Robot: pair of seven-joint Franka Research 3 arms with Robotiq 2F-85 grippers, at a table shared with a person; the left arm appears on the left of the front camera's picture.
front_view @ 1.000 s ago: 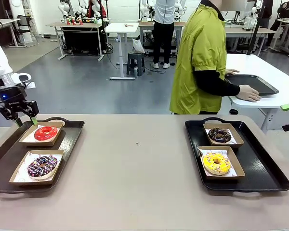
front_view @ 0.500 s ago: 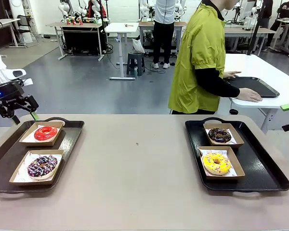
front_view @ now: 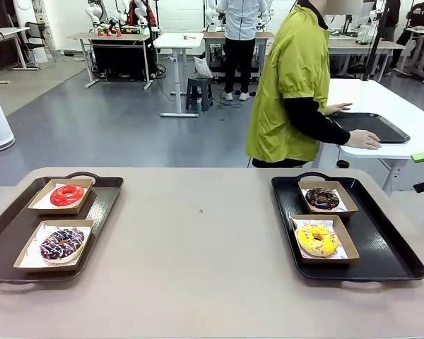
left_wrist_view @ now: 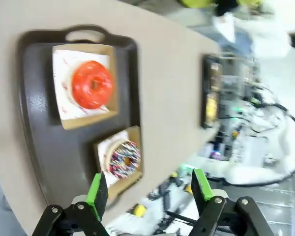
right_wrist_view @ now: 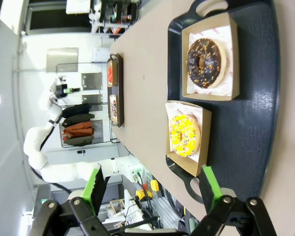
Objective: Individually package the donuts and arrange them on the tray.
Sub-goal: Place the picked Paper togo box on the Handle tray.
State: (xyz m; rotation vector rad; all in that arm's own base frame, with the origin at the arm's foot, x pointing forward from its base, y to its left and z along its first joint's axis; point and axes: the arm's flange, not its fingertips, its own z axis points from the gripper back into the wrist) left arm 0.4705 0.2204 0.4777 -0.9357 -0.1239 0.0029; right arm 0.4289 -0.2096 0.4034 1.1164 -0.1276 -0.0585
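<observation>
Both end effectors wide, holding nothing: left end effector (left_wrist_view: 147, 189) above red-glazed donut (left_wrist_view: 91, 84) tray, right end effector (right_wrist_view: 151, 189) out beside yellow-iced donut (right_wrist_view: 185, 135) tray.

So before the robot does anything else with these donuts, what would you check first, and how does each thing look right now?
1. Red donut sits in its own paper box on the left tray: ok.
2. Sprinkled chocolate donut boxed on that tray too: ok.
3. Dark chocolate donut and yellow donut each boxed on the right tray: ok.
4. Left gripper open and holding nothing: ok.
5. Right gripper open and holding nothing: ok.
6. Person turned toward another table, hands away from both trays: ok.
</observation>
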